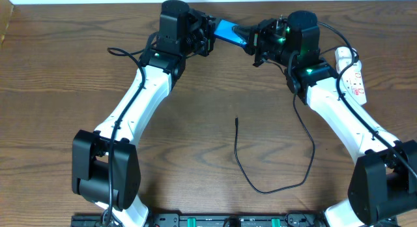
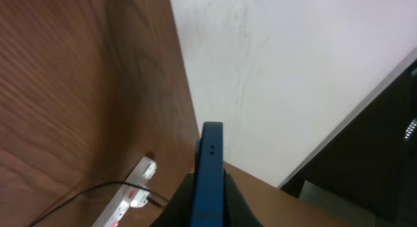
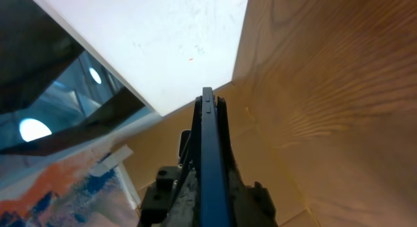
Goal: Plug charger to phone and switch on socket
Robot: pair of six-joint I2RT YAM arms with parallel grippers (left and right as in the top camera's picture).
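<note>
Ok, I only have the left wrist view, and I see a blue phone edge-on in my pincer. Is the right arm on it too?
Observer: Yes. Overhead, the right pincer grips the phone at the end opposite the left pincer.
Operator: Where's the charger?
Observer: The charger lies loose on the table between the two arms. Its tip points toward the phone and nothing holds it.
Operator: I see part of the socket. Where is it in relation to the right arm?
Observer: The socket lies on that arm's outer side, close beside it.
</note>
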